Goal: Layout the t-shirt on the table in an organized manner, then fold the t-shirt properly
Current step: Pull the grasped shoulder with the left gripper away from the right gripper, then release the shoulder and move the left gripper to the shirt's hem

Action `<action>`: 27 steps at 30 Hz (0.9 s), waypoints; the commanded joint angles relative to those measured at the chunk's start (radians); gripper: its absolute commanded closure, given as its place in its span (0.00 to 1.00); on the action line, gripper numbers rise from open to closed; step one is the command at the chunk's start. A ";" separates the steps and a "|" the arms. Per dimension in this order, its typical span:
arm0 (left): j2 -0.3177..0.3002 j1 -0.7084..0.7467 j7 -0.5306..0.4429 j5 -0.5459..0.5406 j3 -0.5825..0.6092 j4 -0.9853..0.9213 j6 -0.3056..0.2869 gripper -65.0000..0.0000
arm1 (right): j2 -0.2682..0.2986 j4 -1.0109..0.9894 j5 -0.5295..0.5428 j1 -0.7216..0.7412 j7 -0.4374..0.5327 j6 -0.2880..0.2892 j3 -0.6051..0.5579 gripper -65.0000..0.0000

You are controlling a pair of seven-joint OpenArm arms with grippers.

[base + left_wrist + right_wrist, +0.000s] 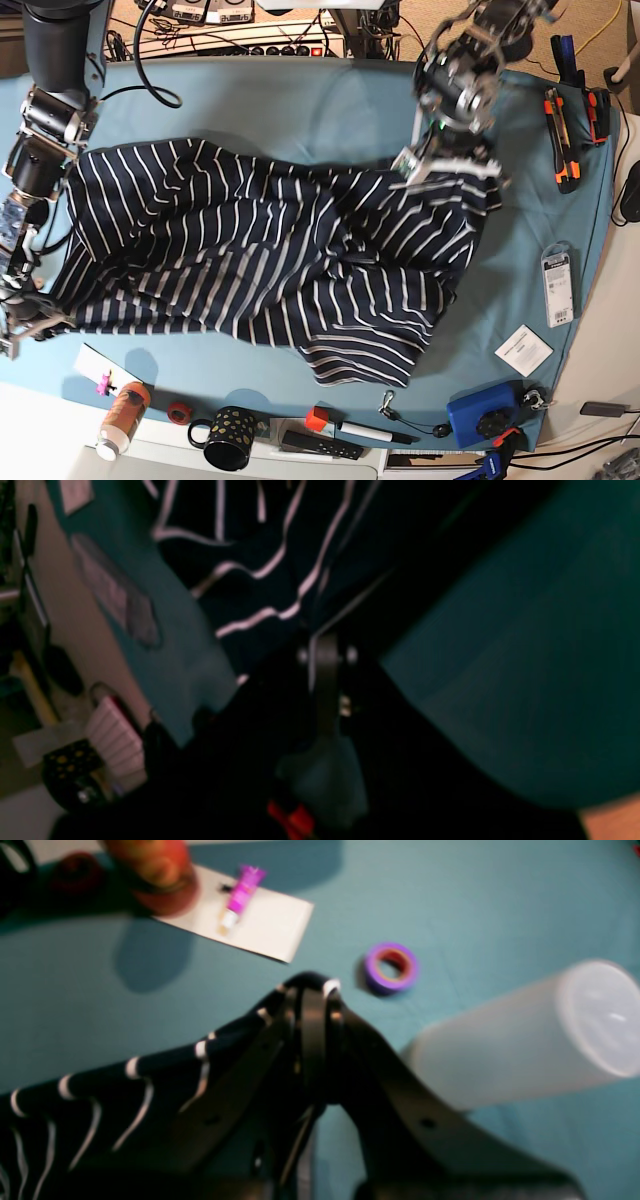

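The navy t-shirt (pixel 260 250) with thin white stripes lies rumpled across the middle of the teal table (pixel 300 100). My left gripper (pixel 440 165) is raised over the shirt's right-hand part near a sleeve. In the left wrist view this gripper (pixel 322 645) is shut, with striped fabric (pixel 260 555) bunched at its tips. My right gripper (pixel 22 325) is at the shirt's lower left corner. In the right wrist view it (pixel 312 990) is shut on the shirt's edge (pixel 100 1100), lifted a little above the table (pixel 475 900).
Close to my right gripper lie a purple tape roll (pixel 390 967), a translucent white bottle (pixel 525 1040) and a white card (pixel 265 925) with a pink tube (pixel 242 892). Along the front edge stand a black mug (pixel 225 440) and a blue box (pixel 485 415). Orange-handled tools (pixel 565 135) lie at the right.
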 commanded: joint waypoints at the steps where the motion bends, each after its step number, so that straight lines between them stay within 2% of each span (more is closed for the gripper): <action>1: -0.026 0.019 0.012 0.034 -0.005 0.025 0.008 1.00 | 0.040 0.016 0.003 0.036 0.039 -0.018 0.004 1.00; 6: -0.105 0.069 0.019 0.055 -0.028 0.032 0.035 1.00 | 0.090 -0.001 0.003 0.036 0.048 -0.018 0.005 1.00; 11: -0.119 0.124 0.011 0.022 -0.101 0.032 0.033 1.00 | 0.101 -0.001 0.003 0.035 0.050 -0.022 0.005 1.00; 13: -0.118 0.140 -0.038 -0.006 -0.108 0.032 0.041 1.00 | 0.096 -0.001 0.003 0.035 0.049 -0.019 0.005 1.00; 15: -0.116 0.143 -0.077 -0.037 -0.108 0.032 0.064 1.00 | 0.090 -0.001 0.006 0.034 0.048 0.022 0.005 1.00; 16: -0.115 0.142 -0.082 -0.042 -0.108 0.032 0.063 1.00 | 0.090 -0.001 0.011 0.033 0.044 0.075 0.005 1.00; 17: -0.115 0.140 -0.085 -0.042 -0.108 0.032 0.063 0.93 | 0.090 -0.001 0.019 0.033 0.033 0.129 0.005 1.00; 19: -0.116 0.131 -0.080 -0.041 -0.108 0.032 0.085 0.74 | 0.090 -0.001 0.035 0.034 0.010 0.208 0.005 0.98; 21: -0.116 0.116 -0.066 -0.039 -0.108 0.034 0.135 0.62 | 0.091 -0.001 0.058 0.034 -0.009 0.244 0.005 0.84; 22: -0.116 0.105 -0.043 -0.039 -0.108 0.044 0.150 0.61 | 0.091 -0.001 0.070 0.034 -0.021 0.247 0.005 0.80; 24: -0.116 0.084 0.002 -0.039 -0.108 0.090 0.150 0.61 | 0.096 0.000 0.097 0.034 -0.045 0.245 0.005 0.79; 27: -0.116 0.070 -0.021 -0.039 -0.108 0.216 0.159 0.61 | 0.105 0.002 0.156 0.037 -0.060 0.245 0.013 0.79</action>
